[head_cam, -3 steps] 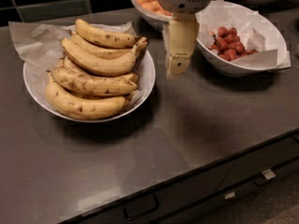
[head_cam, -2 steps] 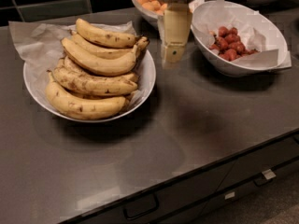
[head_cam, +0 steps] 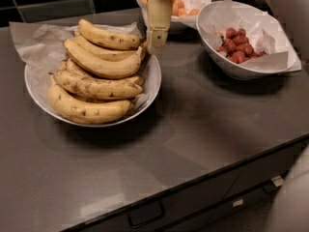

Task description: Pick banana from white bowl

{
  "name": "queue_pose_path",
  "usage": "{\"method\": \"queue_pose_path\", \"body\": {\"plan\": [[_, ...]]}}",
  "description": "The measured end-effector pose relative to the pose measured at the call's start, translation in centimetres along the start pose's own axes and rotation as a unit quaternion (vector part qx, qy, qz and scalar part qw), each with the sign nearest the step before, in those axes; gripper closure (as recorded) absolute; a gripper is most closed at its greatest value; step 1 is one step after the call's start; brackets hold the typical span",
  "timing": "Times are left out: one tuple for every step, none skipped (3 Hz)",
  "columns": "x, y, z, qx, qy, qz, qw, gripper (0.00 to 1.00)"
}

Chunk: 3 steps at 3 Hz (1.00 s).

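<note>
Camera view: the white bowl (head_cam: 153, 79) sat on the dark counter (head_cam: 207, 129), lined with crinkled white paper (head_cam: 34, 40) that spilled over the bowl's back-left rim. A pile of bananas filled the bowl. The banana (head_cam: 108, 36) lay on top of the pile at the bowl's back side, curved, yellow with few specks, its right end toward the bowl's back-right rim. Below it in the bowl lay a longer pale banana (head_cam: 101, 64), then a brown-streaked banana (head_cam: 96, 87), and a plump one (head_cam: 87, 109) along the bowl's front rim. The gripper (head_cam: 156, 41) hung straight down over the bowl's back-right rim, its tip just beside the banana's right end; contact could not be told, but the gripper was released. It held nothing visibly. Right of the white bowl, well apart, stood a deeper bowl (head_cam: 212, 52) with red fruits (head_cam: 236, 45). Behind the white bowl, past the gripper, stood a dish of orange balls (head_cam: 179, 7). A drawer handle (head_cam: 146, 214) showed on the counter front, below the white bowl.
</note>
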<state>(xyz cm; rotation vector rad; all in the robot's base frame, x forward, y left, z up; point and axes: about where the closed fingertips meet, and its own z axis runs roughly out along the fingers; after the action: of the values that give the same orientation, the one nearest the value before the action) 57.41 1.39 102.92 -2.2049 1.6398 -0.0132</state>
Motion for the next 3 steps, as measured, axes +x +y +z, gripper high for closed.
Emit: {"method": "queue_pose_path", "body": {"plan": [[-1.6,-1.5,1.7,-0.011,-0.020,-0.013,0.9997,0.02],[-2.7,-2.3,3.0,-0.017,-0.026,-0.005,0.9995,0.03],[-3.3,-2.8,3.9,-0.024,-0.028,0.002,0.9993,0.07]]}}
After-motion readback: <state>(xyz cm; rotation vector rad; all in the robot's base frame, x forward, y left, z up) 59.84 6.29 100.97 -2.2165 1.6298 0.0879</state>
